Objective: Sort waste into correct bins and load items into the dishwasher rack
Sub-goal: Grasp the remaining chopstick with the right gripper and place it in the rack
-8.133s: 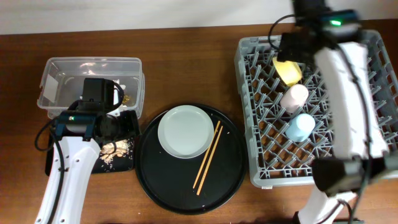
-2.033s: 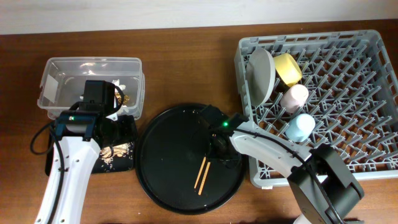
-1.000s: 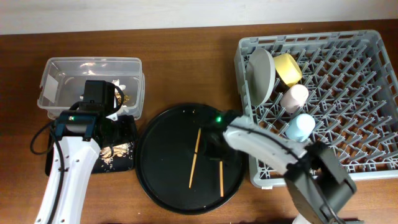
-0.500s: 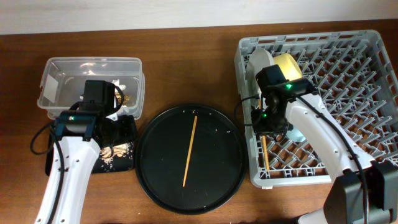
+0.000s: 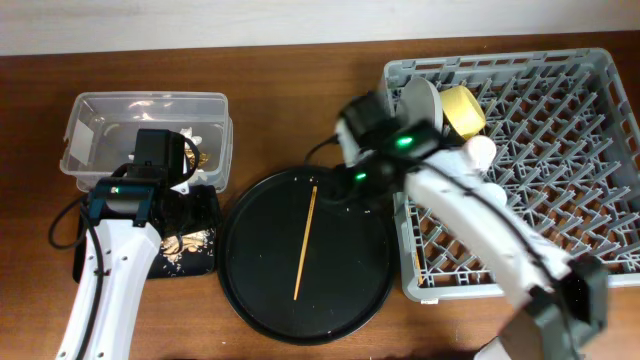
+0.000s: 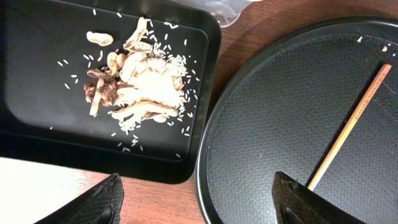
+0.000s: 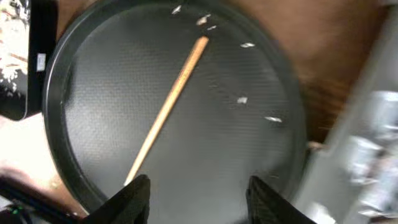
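**Step in hand:** rack loading, chopstick stage.

**Chopstick** [image 5: 305, 243]: one, lying flat on the round black tray [image 5: 250, 290], well apart from the dishwasher rack [image 5: 410, 285]; not yet loaded.

**Right gripper** [image 7: 198, 198]: over the tray, seemingly near the stick's upper end, though the overhead view is blurred; jaws half open, nothing held.

**Left gripper** [image 6: 199, 205]: spread wide, empty, above the gap between the shallow black tray [image 6: 37, 106], which holds food scraps [image 6: 140, 81], and the round tray.

**Next move, as I judge it:** the right gripper lowers to the tray floor, straddles the thin shaft and pinches.
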You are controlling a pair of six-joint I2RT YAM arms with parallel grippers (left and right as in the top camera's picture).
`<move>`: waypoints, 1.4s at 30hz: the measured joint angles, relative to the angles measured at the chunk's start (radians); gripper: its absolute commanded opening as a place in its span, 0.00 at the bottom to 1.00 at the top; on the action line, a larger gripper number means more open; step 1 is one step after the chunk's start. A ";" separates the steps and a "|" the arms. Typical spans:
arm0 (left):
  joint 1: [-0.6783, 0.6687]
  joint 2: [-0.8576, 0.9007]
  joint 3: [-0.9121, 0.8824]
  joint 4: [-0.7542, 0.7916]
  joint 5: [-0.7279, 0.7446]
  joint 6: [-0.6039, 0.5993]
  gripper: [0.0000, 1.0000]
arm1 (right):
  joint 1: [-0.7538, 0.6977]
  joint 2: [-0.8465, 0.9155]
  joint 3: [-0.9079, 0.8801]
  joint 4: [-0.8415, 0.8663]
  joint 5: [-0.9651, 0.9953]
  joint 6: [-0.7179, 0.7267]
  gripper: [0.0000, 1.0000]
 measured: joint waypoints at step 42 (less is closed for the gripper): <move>0.000 0.000 0.000 0.000 0.004 0.000 0.76 | -0.324 -0.058 -0.138 -0.099 0.207 -0.093 0.09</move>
